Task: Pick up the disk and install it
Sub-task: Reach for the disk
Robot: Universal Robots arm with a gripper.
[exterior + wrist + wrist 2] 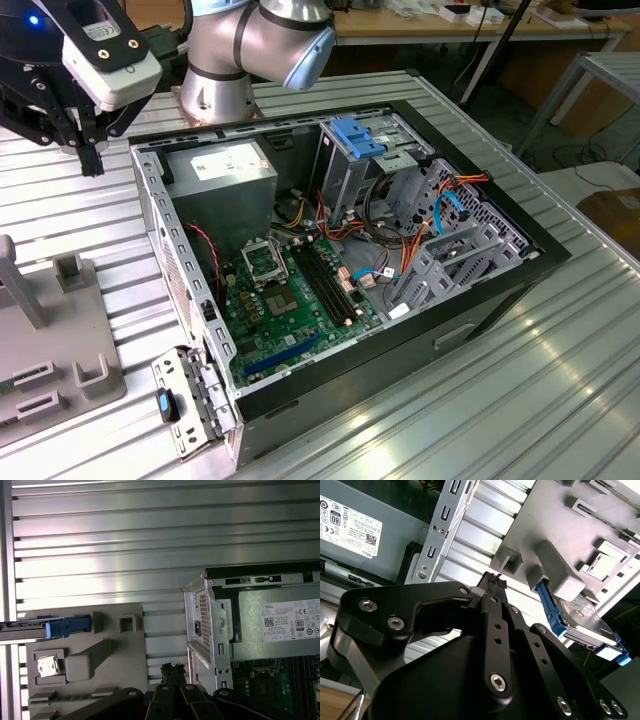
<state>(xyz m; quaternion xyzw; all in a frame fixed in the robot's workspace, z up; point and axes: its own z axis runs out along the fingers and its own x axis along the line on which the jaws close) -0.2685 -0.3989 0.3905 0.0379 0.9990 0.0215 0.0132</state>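
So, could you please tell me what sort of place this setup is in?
Probably a robotics lab or workshop: a robot arm stands on a ribbed aluminium table beside an open desktop computer case, with desks and trailing cables behind.

The tool [492,582], fingertips together, hangs just beside the grey fixture plate [555,510], where the blue-framed disk [585,622] stands on edge.

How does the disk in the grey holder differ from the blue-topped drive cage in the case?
The disk is a thin slab standing on edge; the drive cage is a boxy upright frame. The disk sits outside in the grey holder; the cage sits inside the open computer case. Blue plastic runs along the disk's edge but caps the cage's top. Both pair grey metal with bright blue plastic.
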